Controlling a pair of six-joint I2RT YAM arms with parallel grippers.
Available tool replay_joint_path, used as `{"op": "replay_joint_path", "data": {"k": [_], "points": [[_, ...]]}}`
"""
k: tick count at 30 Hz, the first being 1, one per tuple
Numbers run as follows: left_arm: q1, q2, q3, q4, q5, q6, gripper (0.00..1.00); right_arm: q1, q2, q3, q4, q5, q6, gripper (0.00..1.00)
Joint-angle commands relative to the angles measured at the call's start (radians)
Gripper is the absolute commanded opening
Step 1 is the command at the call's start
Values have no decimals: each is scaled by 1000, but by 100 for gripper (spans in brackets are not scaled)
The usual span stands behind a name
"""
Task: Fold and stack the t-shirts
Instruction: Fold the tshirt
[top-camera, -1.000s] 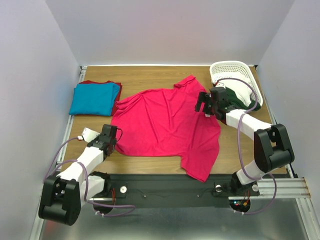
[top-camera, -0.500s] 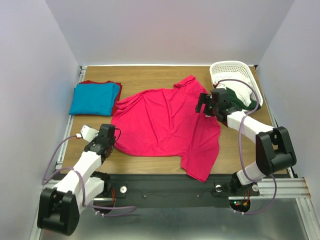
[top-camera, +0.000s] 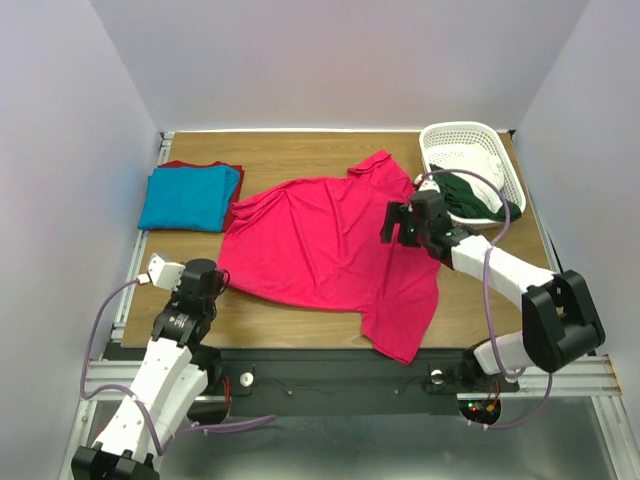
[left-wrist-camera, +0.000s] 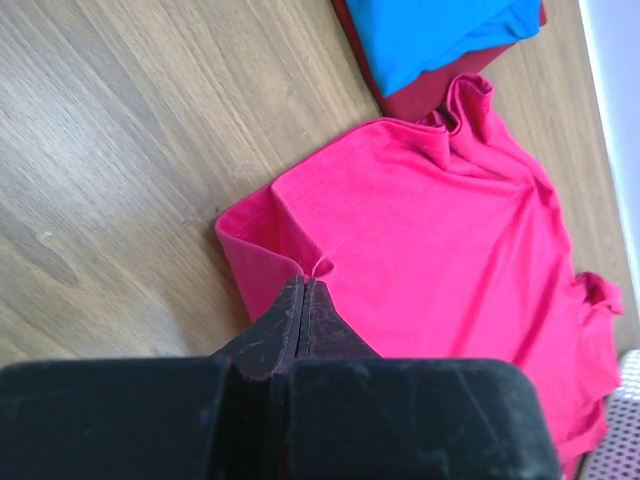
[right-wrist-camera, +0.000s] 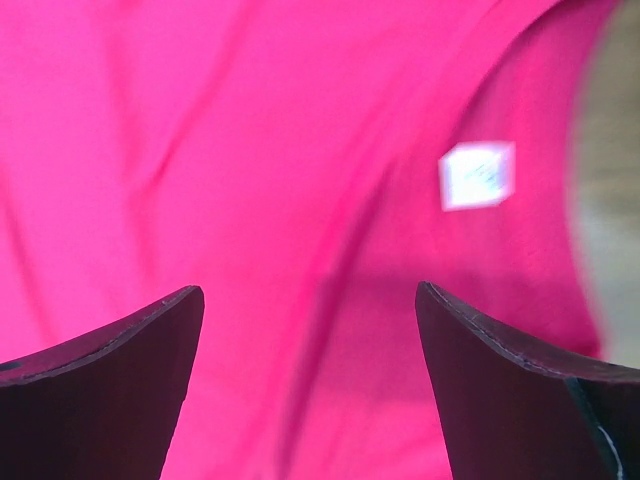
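Two grips needed: left gripper (left-wrist-camera: 304, 286) pinches crimson-pink cotton t-shirt's (top-camera: 320, 240) eight-o'clock corner; we should close wide-open right gripper (right-wrist-camera: 310, 290) before lifting.

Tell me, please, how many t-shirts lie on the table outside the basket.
3: the crimson-pink t-shirt spread at centre, the turquoise t-shirt folded at far left, the dark red t-shirt beneath it. Others may be hidden beneath.

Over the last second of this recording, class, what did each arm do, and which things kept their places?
The left gripper shut on the near-left corner of the crimson-pink t-shirt, and its arm rose. The right gripper, open, moved a little toward the near side over that shirt. The folded turquoise t-shirt, the dark red t-shirt beneath it and the basket stayed put.
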Motion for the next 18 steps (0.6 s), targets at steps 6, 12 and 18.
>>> {"op": "replay_joint_path", "data": {"k": [6, 12, 18], "points": [[4, 93, 27, 139, -5, 234, 0, 223, -170, -119, -251, 65, 163, 92], [4, 168, 70, 228, 25, 365, 0, 368, -260, -142, -442, 133, 335, 92], [4, 207, 88, 268, 60, 428, 0, 481, -335, -157, -649, 160, 499, 91]]}}
